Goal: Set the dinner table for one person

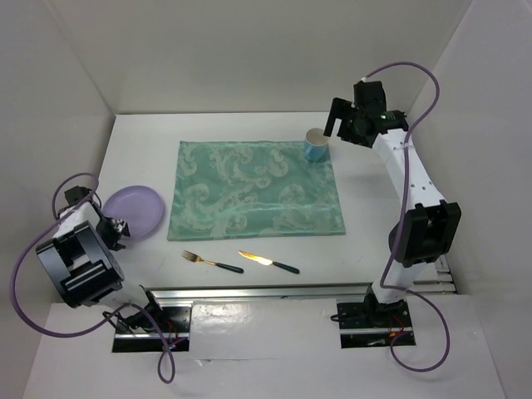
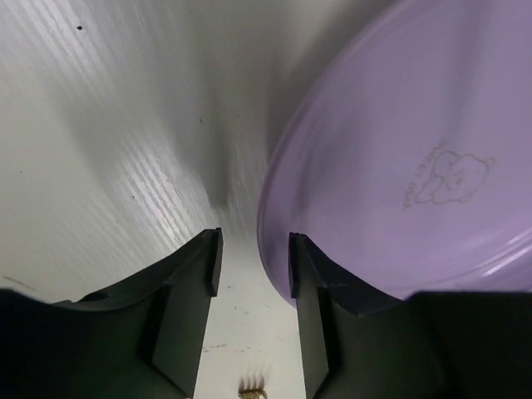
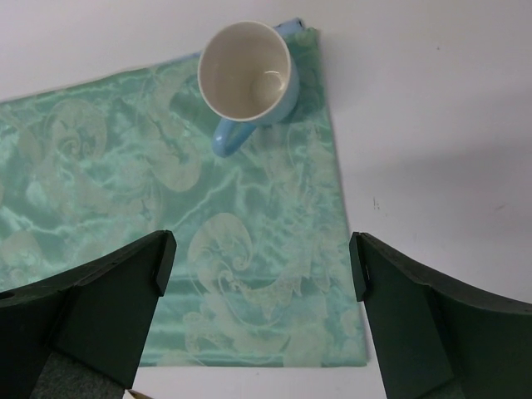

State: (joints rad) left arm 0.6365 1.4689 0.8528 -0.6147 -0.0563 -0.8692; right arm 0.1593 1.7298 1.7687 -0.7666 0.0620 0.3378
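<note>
The dinner table [image 1: 249, 129] is a white tabletop with a teal patterned cloth [image 1: 249, 191] at its middle. A blue mug [image 1: 316, 147] stands upright on the cloth's far right corner; in the right wrist view the mug [image 3: 247, 75] shows a white inside. A purple plate [image 1: 133, 210] lies left of the cloth. A fork [image 1: 212, 262] and a knife [image 1: 268, 263] lie in front of the cloth. My left gripper [image 1: 116, 231] is open at the plate's near rim [image 2: 391, 166], which reaches slightly into the gap [image 2: 253, 258]. My right gripper [image 1: 334, 116] is open wide and empty above the cloth's right edge [image 3: 262, 258].
A metal rail [image 1: 274, 291] runs along the table's near edge. White walls close in the left, back and right sides. Fork tines [image 2: 253, 386] show at the bottom of the left wrist view.
</note>
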